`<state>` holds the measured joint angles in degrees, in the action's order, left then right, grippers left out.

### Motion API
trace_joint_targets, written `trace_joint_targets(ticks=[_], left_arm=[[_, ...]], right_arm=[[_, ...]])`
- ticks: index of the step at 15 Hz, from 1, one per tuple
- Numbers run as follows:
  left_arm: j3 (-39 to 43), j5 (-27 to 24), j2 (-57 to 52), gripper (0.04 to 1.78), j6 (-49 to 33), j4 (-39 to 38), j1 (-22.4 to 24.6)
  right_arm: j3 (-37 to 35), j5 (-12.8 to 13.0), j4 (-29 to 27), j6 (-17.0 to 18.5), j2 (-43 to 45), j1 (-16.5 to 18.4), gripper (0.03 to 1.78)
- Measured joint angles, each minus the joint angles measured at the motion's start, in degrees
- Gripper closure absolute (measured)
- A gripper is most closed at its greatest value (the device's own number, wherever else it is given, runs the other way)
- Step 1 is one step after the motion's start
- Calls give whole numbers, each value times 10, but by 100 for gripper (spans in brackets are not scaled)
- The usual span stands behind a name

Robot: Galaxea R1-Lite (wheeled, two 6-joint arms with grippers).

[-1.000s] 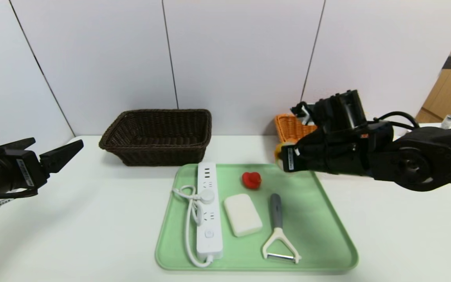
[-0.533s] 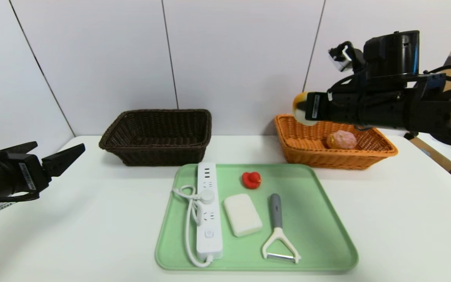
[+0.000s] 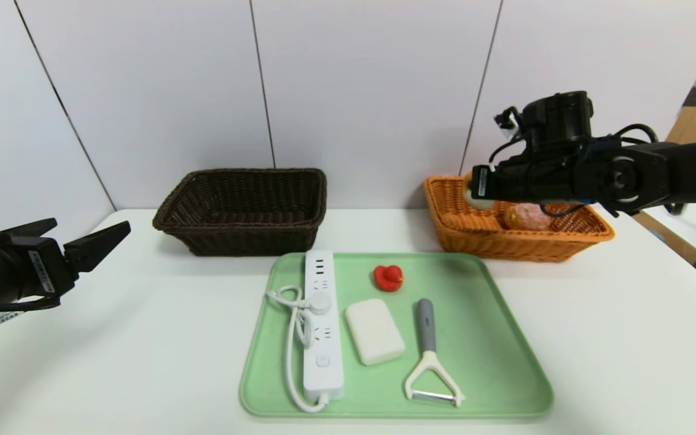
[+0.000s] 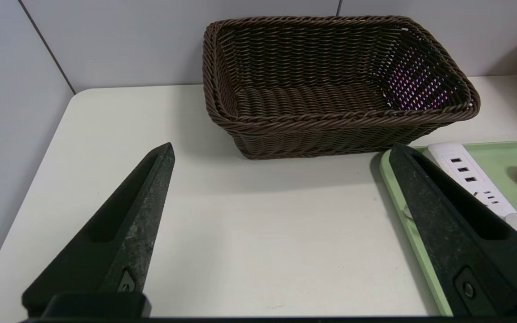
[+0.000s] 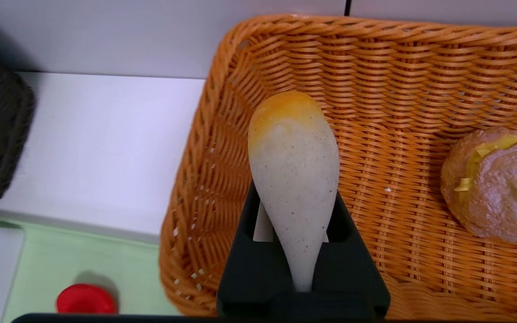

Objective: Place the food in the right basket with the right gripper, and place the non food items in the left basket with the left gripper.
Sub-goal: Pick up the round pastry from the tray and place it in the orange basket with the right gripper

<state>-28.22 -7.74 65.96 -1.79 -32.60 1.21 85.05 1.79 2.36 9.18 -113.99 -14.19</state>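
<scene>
The right hand [image 3: 473, 192] hung at the upper right of the head frame, over the near-left part of the orange basket [image 3: 589, 232], clamped on a pale, speckled food piece with an orange tip [image 5: 293, 179]. In the right wrist view that piece stuck out from between the two black fingers [image 5: 245, 264] and stood above the woven floor of the basket, not touching it as far as could be told. A round pinkish bun [image 3: 527, 215] already lay inside the basket, to the right of the held piece.

The left hand [image 3: 91, 238] sat at the left edge of the head frame, above the white counter [image 3: 142, 338], its fingers [image 4: 124, 224] spread wide and holding nothing. The dark brown basket [image 3: 245, 208] stood at the upper centre-left of the frame, against the wall.

In the lower centre lay the green tray [image 3: 505, 374]. On it, from left to right, were a white power strip with its coiled cord [image 3: 322, 326], a white bar of soap [image 3: 374, 331] and a peeler with a grey handle [image 3: 428, 353]. A small red toy [image 3: 388, 277] sat near the tray's far edge, above the soap.
</scene>
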Motion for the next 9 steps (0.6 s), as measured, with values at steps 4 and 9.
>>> trace_joint_targets(ticks=[4, 9], left_arm=[[0, 0, 0, 13, 0, 0, 0], [4, 0, 0, 13, 0, 0, 0]], right_arm=[[18, 2, -28, -1, -40, 7, 168], [25, 37, -28, 2, -58, 12, 101]])
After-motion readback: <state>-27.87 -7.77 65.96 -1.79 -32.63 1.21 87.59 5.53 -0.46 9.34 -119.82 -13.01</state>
